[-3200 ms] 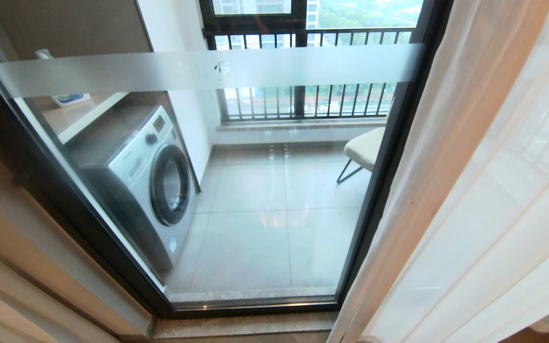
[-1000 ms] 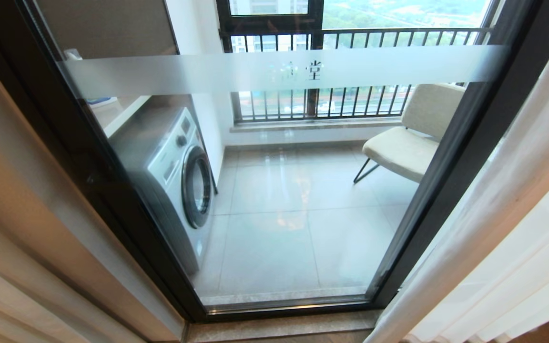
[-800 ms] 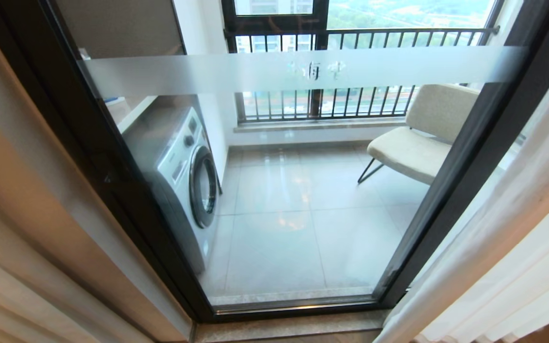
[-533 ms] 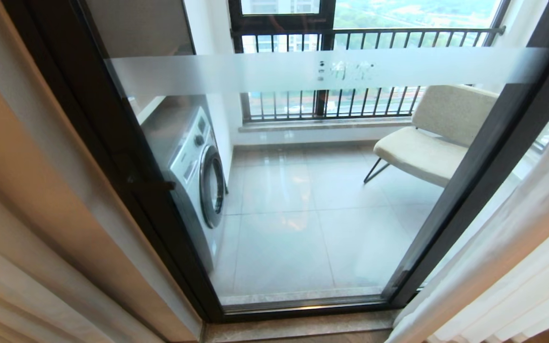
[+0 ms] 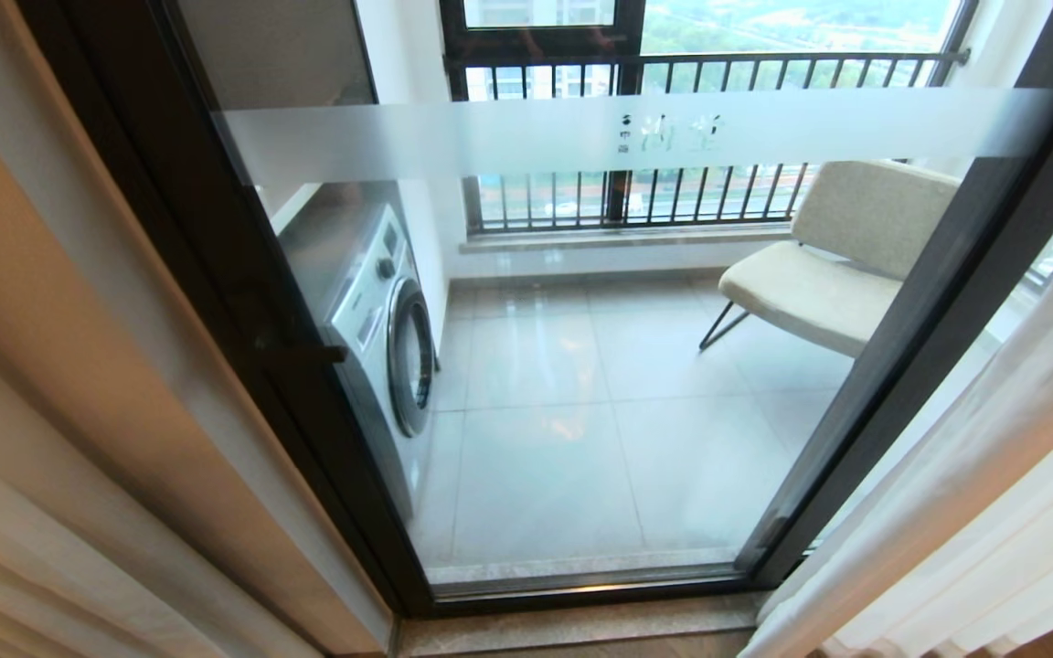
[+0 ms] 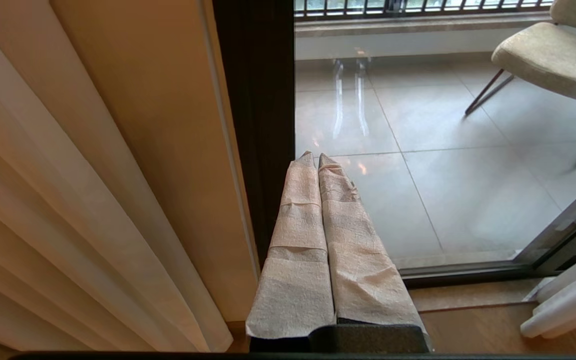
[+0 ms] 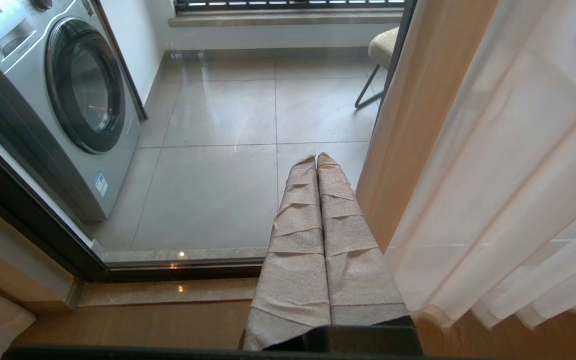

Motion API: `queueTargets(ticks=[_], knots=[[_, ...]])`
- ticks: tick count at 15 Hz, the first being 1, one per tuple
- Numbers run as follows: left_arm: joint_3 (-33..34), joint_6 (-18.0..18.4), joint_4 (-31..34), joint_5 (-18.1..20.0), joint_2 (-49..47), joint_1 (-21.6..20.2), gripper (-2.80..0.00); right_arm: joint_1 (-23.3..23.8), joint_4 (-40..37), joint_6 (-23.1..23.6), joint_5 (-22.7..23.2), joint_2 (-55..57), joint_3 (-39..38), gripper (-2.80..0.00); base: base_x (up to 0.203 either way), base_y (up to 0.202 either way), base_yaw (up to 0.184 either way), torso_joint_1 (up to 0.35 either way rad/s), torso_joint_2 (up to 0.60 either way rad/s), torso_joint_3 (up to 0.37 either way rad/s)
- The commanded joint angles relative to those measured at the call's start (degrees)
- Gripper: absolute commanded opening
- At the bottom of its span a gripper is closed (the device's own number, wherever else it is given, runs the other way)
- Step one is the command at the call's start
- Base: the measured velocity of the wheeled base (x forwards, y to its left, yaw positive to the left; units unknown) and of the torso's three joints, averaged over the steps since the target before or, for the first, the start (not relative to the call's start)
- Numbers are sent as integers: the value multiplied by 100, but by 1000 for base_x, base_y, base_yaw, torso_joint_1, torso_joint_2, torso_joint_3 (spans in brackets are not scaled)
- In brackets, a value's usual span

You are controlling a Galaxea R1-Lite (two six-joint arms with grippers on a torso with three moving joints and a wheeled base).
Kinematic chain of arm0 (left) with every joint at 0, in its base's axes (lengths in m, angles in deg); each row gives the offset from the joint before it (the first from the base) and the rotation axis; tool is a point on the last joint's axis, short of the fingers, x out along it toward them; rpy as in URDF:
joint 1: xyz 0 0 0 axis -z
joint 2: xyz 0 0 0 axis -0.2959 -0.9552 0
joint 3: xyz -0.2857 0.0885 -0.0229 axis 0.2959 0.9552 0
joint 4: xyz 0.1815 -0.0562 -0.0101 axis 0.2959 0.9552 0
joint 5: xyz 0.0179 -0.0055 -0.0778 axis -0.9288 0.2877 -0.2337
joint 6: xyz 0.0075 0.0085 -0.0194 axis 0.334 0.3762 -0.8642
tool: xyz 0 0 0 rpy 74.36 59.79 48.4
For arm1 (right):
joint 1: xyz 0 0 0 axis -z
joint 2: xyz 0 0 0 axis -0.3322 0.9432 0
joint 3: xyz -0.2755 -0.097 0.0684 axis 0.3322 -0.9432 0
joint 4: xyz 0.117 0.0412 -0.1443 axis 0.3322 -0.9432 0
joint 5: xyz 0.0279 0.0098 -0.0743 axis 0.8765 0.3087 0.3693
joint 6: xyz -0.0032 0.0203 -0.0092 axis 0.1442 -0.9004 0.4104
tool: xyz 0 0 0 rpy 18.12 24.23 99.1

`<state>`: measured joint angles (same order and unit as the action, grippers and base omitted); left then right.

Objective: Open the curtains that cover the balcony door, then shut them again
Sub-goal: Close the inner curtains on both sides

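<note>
the balcony door (image 5: 581,366) fills the middle of the head view, its glass panel set in a thick dark frame and crossed high up by a frosted band (image 5: 508,137) whose small characters are too faint to read. the curtains (image 5: 974,493) are drawn apart: a white sheer layer with a beige edge hangs at the right, cut off by the picture's edge, and beige pleats (image 5: 42,548) bunch at the left beside a tan wall strip. the tops of both and the hem of the left one are out of frame in this view.

through the glass stand a front-loading washing machine (image 5: 380,338), partly hidden behind the left frame, and a beige chair (image 5: 819,274) whose right side is covered by the right frame. a railed window (image 5: 700,137) lies beyond, half veiled by the frosted band.

neither arm shows in the head view. in the left wrist view the left gripper (image 6: 317,156) has its two cloth-wrapped fingers pressed together with nothing between them, pointing at the door's left frame beside the beige pleats. in the right wrist view the right gripper (image 7: 316,157) is likewise closed and empty, just beside the beige edge of the right curtain; whether it touches the fabric cannot be told.
</note>
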<state>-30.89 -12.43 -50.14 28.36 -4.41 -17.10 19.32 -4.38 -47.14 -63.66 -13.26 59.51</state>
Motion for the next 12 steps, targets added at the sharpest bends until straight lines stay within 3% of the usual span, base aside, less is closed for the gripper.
queueTargets(ticks=[1,12], knots=[[1,-3,-3,-3,2,7,-280,0,1,3,4,7,0,-280,0,0,0,0,0,0],[1,13,-3,6,2,7,-280,0,1,3,4,7,0,-280,0,0,0,0,0,0]])
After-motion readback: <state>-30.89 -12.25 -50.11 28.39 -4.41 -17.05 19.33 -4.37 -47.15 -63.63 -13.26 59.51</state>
